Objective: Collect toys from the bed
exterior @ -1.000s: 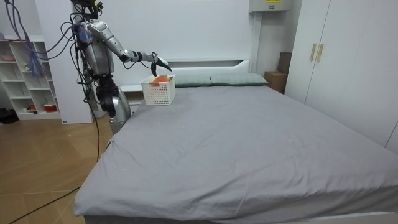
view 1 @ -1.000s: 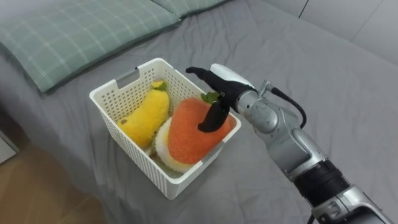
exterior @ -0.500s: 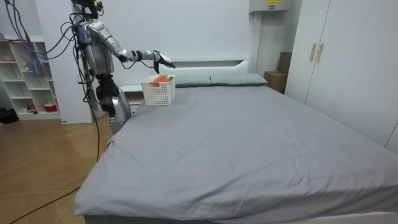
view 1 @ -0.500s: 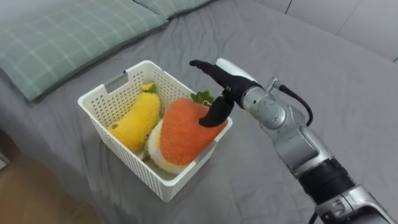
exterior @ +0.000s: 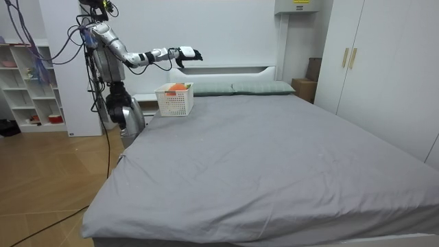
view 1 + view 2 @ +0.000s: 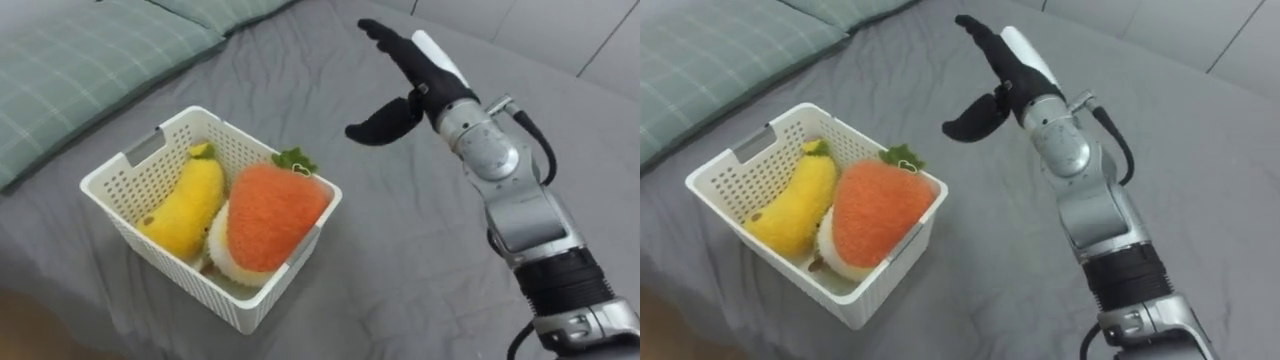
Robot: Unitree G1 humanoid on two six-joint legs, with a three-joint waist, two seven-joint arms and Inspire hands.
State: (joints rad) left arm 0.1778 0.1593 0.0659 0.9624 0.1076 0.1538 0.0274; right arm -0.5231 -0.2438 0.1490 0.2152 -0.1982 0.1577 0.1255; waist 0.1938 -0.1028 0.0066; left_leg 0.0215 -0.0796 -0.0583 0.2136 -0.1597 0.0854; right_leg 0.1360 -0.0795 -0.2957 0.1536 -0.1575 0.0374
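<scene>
Right hand point(image 6: 420, 80): black fingers and thumb, white cover plate on the back. Wrist: rounded silver-grey housing, black cable looped alongside. Forearm: silver-grey shell, followed by a black ribbed collar.

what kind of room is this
Most likely a bedroom: a wide bed under a grey sheet takes up most of the floor, pale green checked pillows lie at its head, and a tall white wardrobe stands beside it.

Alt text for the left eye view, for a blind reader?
The right hand, open and empty, hangs over the grey bed, right of a white basket holding a yellow banana toy and an orange strawberry toy. A green checked pillow lies upper left.
</scene>
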